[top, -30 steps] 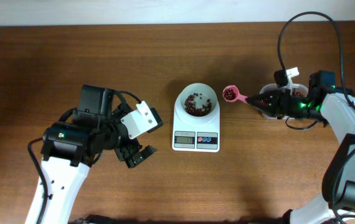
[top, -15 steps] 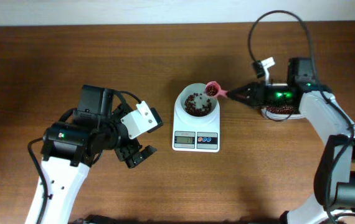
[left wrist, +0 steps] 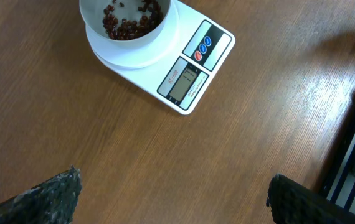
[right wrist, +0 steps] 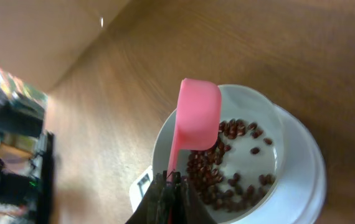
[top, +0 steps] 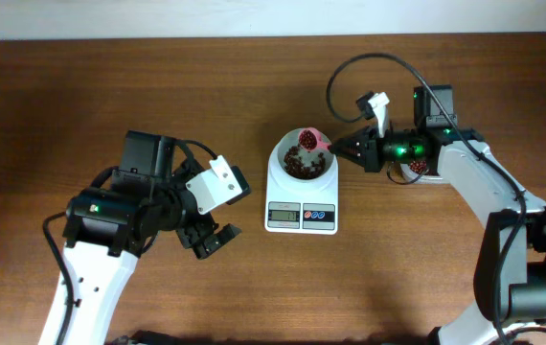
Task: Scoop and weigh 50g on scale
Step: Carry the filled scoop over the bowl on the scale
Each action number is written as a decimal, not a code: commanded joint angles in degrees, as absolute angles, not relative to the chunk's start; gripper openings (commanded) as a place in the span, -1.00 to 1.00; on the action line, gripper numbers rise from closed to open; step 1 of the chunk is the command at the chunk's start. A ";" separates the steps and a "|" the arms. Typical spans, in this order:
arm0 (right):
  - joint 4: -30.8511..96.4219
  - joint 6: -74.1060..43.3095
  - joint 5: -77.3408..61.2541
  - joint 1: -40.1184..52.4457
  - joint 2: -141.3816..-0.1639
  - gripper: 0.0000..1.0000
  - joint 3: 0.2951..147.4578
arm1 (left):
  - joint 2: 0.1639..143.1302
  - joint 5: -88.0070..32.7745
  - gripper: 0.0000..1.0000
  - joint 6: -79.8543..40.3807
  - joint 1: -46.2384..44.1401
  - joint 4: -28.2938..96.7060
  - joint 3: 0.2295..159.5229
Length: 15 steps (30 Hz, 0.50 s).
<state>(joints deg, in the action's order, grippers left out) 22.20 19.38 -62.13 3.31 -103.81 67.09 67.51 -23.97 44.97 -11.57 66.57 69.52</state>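
The white scale (top: 301, 216) stands mid-table with a round white bowl (top: 323, 173) on top, holding a loose layer of red-brown beans (top: 299, 167). My right gripper (top: 350, 151) is shut on the handle of a pink scoop (top: 311, 141). The scoop hangs tilted over the bowl's far right rim with beans showing in its cup. The right wrist view shows the scoop (right wrist: 197, 115) from its back, above the beans (right wrist: 221, 171) in the bowl (right wrist: 271, 118). My left gripper (top: 211, 240) is open and empty over bare table, left of the scale (left wrist: 193, 68).
A clear tub of beans (top: 417, 168) sits right of the scale, mostly hidden under my right arm. Its cable loops over the far table. The left arm's body takes up the near left.
My right gripper has carried the scoop leftward from the tub to over the bowl and tilted it. The left arm has not moved.
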 commanded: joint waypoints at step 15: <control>23.55 46.74 -62.28 3.36 -104.18 -0.92 67.07 | 67.53 -24.21 0.98 44.49 -11.33 66.50 69.41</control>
